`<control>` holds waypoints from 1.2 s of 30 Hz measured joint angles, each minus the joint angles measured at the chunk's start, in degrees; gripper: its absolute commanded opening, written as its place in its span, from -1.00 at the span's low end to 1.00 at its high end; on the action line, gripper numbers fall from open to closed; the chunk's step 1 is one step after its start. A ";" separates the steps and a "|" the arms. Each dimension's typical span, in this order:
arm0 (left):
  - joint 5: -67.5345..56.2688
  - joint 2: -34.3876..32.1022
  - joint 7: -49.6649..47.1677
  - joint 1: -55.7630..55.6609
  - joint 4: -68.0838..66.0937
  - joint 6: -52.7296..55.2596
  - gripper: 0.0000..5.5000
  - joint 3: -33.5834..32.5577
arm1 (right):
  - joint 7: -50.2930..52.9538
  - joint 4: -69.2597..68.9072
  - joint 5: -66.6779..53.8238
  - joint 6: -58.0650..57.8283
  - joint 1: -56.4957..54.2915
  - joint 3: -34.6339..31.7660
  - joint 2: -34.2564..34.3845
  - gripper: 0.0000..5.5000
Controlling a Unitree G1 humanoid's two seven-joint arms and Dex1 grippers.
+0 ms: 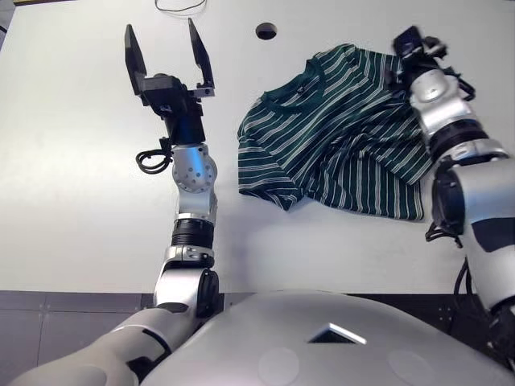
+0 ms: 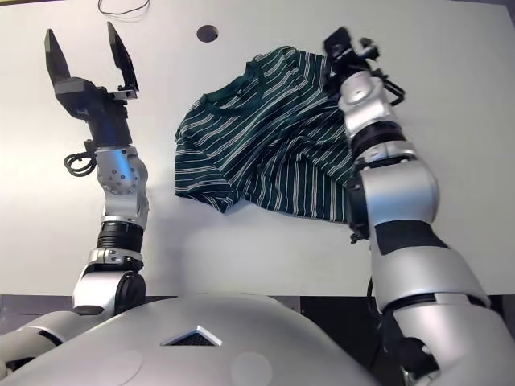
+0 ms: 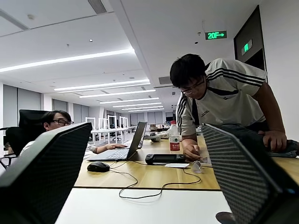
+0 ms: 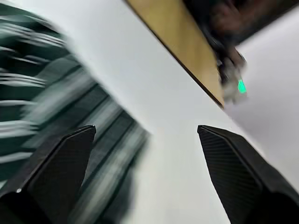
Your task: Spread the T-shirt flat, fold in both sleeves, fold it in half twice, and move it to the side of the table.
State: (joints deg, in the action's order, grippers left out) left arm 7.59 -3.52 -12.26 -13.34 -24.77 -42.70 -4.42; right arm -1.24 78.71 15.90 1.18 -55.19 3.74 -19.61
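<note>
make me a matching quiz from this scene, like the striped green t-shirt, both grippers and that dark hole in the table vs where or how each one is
Things:
1. dark green, white-striped T-shirt
2. left gripper
3. right gripper
4. small dark round hole

Places or states:
A. open, at the shirt's far right corner
B. in the white table, beyond the shirt's collar
C. crumpled, not spread flat
D. open, held above bare table left of the shirt

Pairs: 1-C, 2-D, 3-A, 4-B
</note>
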 measured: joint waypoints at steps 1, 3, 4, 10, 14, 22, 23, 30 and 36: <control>0.04 -0.14 0.00 0.18 0.21 0.06 0.58 -0.01 | 0.75 0.00 -1.39 -0.38 0.12 -1.81 -0.99 0.47; 0.13 -0.39 0.00 0.27 0.38 0.22 0.58 0.00 | 1.57 0.00 -4.13 -0.73 0.76 -5.75 -2.37 0.47; 0.80 -0.53 0.01 0.29 0.40 0.61 0.58 0.20 | 0.82 -0.01 -5.74 0.49 0.94 -7.31 -1.99 0.47; 12.43 -5.30 0.06 0.34 0.22 4.97 0.58 4.43 | -9.13 -20.43 -3.54 26.34 9.80 -0.72 -0.44 0.47; 21.04 -11.25 0.85 0.30 0.29 7.36 0.58 7.64 | -18.21 -43.57 -1.03 31.84 31.97 2.55 -9.81 0.47; 30.32 -18.61 5.88 -1.70 0.33 11.53 0.58 14.46 | -35.74 -85.07 3.18 31.95 67.78 1.00 -31.96 0.47; 30.45 -19.11 6.15 -2.30 0.37 11.98 0.58 14.83 | -36.91 -87.66 4.26 31.52 67.49 1.55 -32.79 0.47; 29.46 -20.11 6.15 -2.80 2.14 14.29 0.58 14.91 | -36.39 -86.00 17.21 30.78 60.79 9.46 -32.31 0.47; 28.58 -20.19 6.07 -2.81 2.62 15.05 0.58 14.90 | -36.48 -89.90 17.88 33.90 58.87 16.47 -31.07 0.47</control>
State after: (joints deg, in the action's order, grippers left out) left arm 36.17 -23.70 -6.19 -16.16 -22.15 -27.66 10.49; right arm -37.72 -11.20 33.78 35.08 3.68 20.21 -50.68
